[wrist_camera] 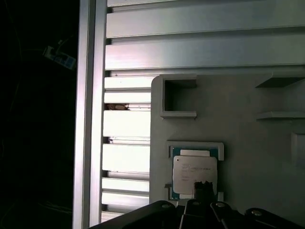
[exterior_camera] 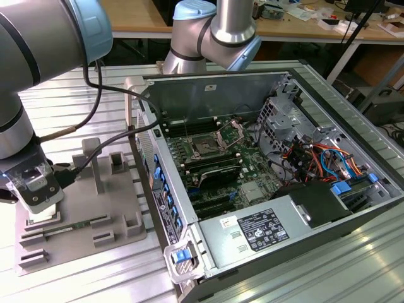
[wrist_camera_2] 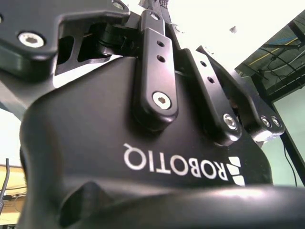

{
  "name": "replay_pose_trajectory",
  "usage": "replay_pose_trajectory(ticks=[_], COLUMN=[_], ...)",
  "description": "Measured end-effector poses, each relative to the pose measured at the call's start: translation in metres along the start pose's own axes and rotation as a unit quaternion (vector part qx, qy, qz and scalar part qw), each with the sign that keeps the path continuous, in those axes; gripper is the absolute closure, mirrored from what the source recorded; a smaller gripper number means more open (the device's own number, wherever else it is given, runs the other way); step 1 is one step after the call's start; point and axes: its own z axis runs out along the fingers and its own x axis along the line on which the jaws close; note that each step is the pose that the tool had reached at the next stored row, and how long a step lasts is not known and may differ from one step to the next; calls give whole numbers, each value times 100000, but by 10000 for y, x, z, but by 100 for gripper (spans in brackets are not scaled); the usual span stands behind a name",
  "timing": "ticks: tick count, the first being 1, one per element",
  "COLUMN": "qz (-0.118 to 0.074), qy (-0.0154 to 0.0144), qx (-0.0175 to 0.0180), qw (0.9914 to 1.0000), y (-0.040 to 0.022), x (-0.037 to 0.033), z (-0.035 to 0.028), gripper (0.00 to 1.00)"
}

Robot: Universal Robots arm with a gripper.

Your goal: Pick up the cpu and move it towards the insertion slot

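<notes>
The cpu (wrist_camera: 194, 170), a small square chip with a pale metal top, lies flat in a shallow recess of the grey fixture plate (wrist_camera: 252, 143) in the first wrist view. My gripper (wrist_camera: 202, 190) hangs just over the chip's near edge, with a dark tip overlapping it. In the exterior view the gripper (exterior_camera: 39, 203) is low over the plate's corner at the view's left. The insertion slot (exterior_camera: 205, 147) is a dark square socket on the green board inside the open computer case, well to the right, with its shiny frame (exterior_camera: 230, 134) tilted up. The second wrist view shows the gripper's black body (wrist_camera_2: 157, 157).
The grey fixture plate (exterior_camera: 120, 202) carries upright blocks and rails and a green module (exterior_camera: 82, 223). The case wall (exterior_camera: 148, 158) stands between plate and socket. Inside are a power supply (exterior_camera: 262, 230) and cables (exterior_camera: 315, 158). The slatted table's edge (wrist_camera: 88, 119) runs beside the plate.
</notes>
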Motion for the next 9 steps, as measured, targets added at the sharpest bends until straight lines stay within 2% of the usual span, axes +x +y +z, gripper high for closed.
replay_pose_trajectory(ticks=[9], qz=[1], qy=[-2], qx=[-2], qw=[100000], y=[2], x=[0], z=[54], gripper=[89])
